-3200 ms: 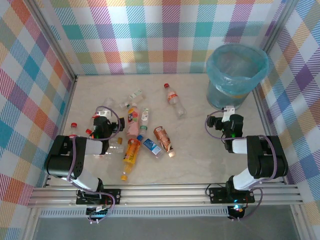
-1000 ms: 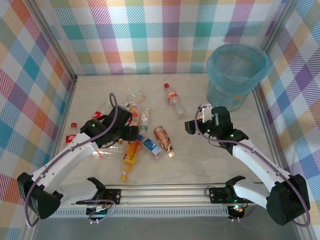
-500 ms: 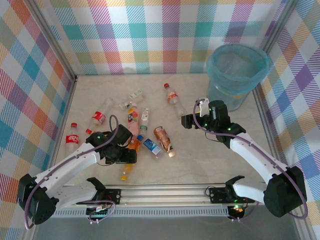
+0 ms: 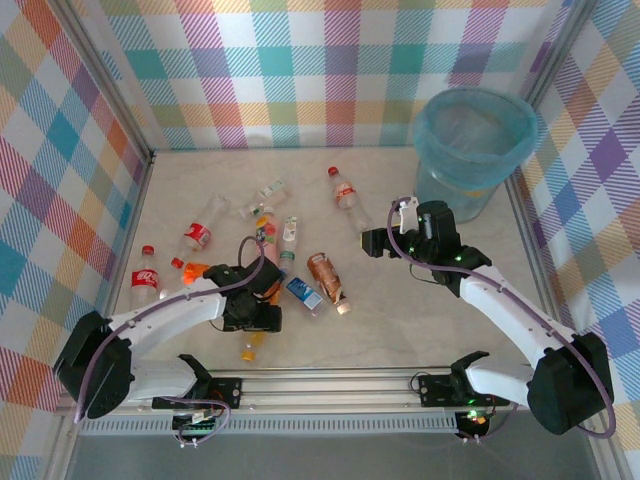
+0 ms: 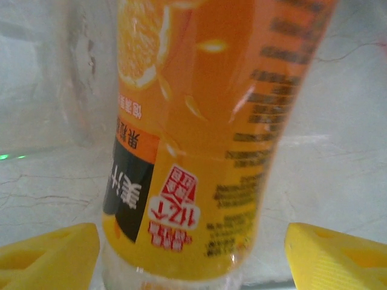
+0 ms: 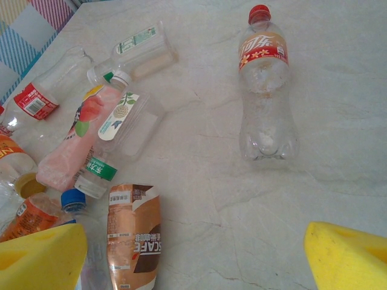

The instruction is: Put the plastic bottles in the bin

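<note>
While checking on the plastic bottles (image 4: 266, 248), can see them lying scattered across the left and middle of the table (image 4: 400, 320), all well apart from the bin (image 4: 455, 180) standing over in the far right corner. Got the orange bottle (image 5: 199, 151) on its side at the near edge of the pile, with the left gripper (image 5: 190, 229) down right over it. Seeing yellow fingers (image 5: 48, 254) either side of the label in the wrist view, one just about touching and the other with a sliver of table showing, so jaws open and straddling it, not visibly squeezing. Just beside that, a blue-capped bottle (image 6: 72, 198) and a copper-labelled bottle (image 6: 134, 238), both lying flat. Further back, a pink bottle (image 6: 75, 145) right against a clear green-labelled bottle (image 6: 124, 130), plus another clear one beyond them. Off at the far left, a red-labelled bottle (image 4: 203, 225) lying down and a second one nearer the left wall. Out on its own toward the middle, a clear red-capped bottle (image 6: 266, 90), flat on the marble with the cap pointing at the back wall. Looking at that one from the near side, the right gripper (image 6: 196, 235), spread wide with the copper-labelled bottle and bare table in view between the yellow pads (image 6: 344, 254). Plaid walls (image 4: 300, 70) all round, metal rail (image 4: 330, 385) along the near edge.
</note>
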Tool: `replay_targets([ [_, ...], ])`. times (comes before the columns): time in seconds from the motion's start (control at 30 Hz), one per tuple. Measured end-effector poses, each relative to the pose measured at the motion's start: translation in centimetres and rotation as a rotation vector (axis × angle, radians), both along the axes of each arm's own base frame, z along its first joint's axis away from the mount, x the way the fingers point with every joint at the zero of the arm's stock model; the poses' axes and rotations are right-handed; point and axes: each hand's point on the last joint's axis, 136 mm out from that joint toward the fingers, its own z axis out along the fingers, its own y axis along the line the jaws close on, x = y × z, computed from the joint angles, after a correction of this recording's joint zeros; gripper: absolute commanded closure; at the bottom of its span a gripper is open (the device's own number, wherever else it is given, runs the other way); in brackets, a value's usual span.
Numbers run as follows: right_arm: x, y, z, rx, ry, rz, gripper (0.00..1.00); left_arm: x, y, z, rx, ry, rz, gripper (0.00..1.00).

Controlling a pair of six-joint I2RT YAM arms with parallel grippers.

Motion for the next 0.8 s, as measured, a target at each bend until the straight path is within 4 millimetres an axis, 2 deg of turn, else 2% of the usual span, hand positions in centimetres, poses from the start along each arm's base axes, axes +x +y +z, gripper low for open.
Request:
replay_targets([
  [0.17, 0.0, -0.1, 0.0, -0.002, 0.000, -0.003, 0.07, -0.7, 0.6, -2.2, 0.039, 0.046, 0.008, 0.33],
  [0.3, -0.2, -0.2, 0.2, -0.003, -0.004, -0.006, 0.07, -0.6, 0.5, -2.1, 0.031, 0.040, 0.015, 0.41],
  [0.47, -0.4, -0.4, 0.7, 0.001, -0.015, -0.009, 0.07, -0.5, 0.2, -1.5, 0.003, 0.023, 0.015, 0.44],
  [0.63, -0.8, -0.6, 0.5, -0.008, 0.005, -0.009, 0.09, -0.5, -0.4, 1.0, -0.064, -0.016, 0.026, 0.45],
  [0.73, -1.0, -0.5, 1.5, 0.005, 0.002, -0.006, 0.10, -0.1, -0.7, 4.1, -0.122, -0.072, 0.041, 0.45],
  [0.8, -1.0, -0.3, 2.9, 0.034, -0.011, -0.001, 0.11, 0.2, -0.9, 6.8, -0.174, -0.131, 0.043, 0.46],
])
